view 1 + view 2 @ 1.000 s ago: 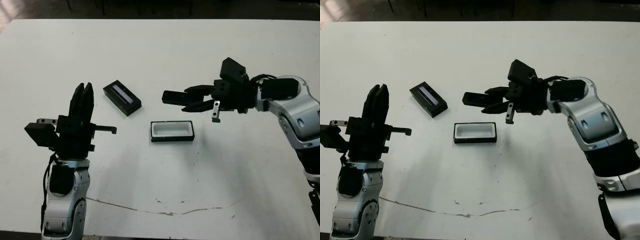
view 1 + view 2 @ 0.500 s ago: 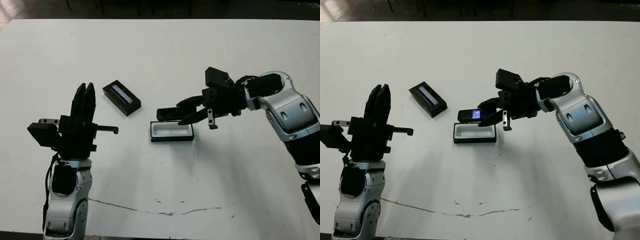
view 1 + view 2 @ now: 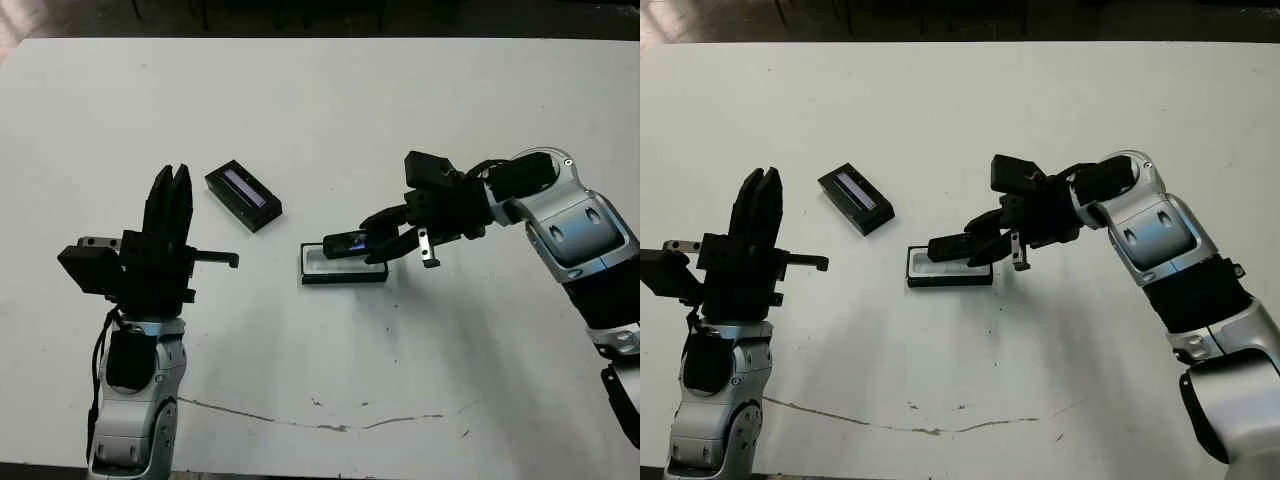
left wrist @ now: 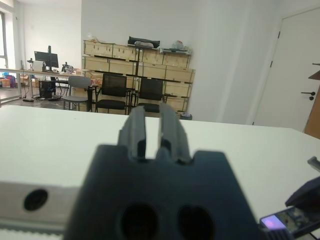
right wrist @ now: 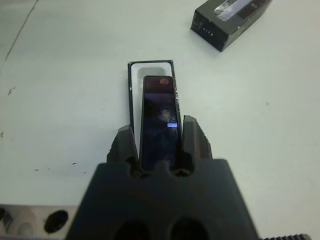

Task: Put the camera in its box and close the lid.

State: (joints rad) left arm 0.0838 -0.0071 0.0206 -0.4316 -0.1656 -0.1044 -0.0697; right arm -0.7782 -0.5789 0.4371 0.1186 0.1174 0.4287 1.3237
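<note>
White worktop [image 3: 420, 100] bare but for the box and its lid. Right pincer [image 5: 159, 137] clamps the camera [image 5: 159, 120] lengthwise, directly over the box [image 3: 343, 272] ahead of its tips. Left pincer [image 3: 168, 205] idle, fingers near together. Advise lowering level, aligned with tray walls, before release.

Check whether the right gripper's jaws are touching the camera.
Touching. The right wrist view shows the camera wedged between both jaws of the right gripper, no gap either side.
</note>
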